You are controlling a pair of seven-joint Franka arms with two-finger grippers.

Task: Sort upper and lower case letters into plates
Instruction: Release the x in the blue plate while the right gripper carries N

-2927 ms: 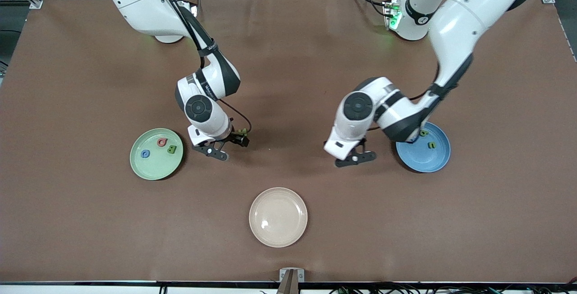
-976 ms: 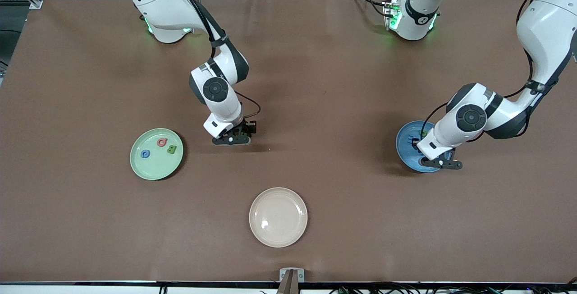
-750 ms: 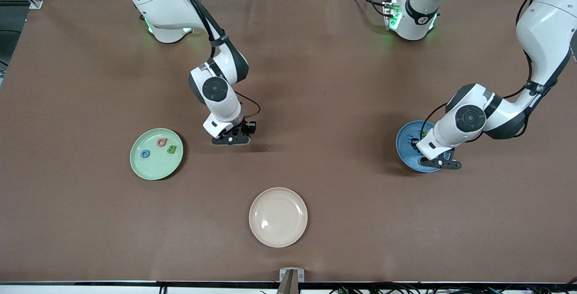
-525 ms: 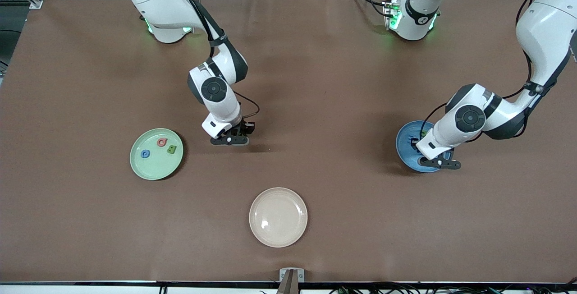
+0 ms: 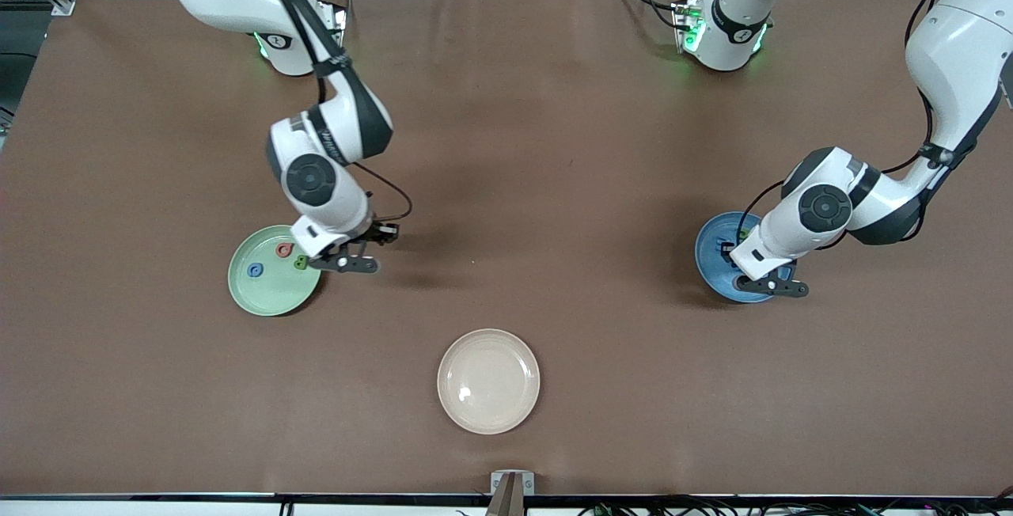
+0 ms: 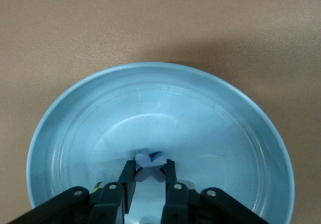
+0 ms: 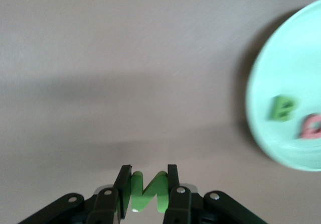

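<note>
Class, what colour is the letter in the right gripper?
Green letter N, clearest in the right wrist view.

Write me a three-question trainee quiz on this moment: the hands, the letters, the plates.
1. True or false: the right hand grips a green letter.
2. Which plate is the left hand over? A) beige plate B) blue plate C) green plate
3. Fill in: three letters lie in the ____ plate.

Key: 1 true, it is clamped between the fingers over the tablecloth beside the green plate. 2 B, it holds a pale blue letter there. 3 green; the beige plate holds none.
</note>
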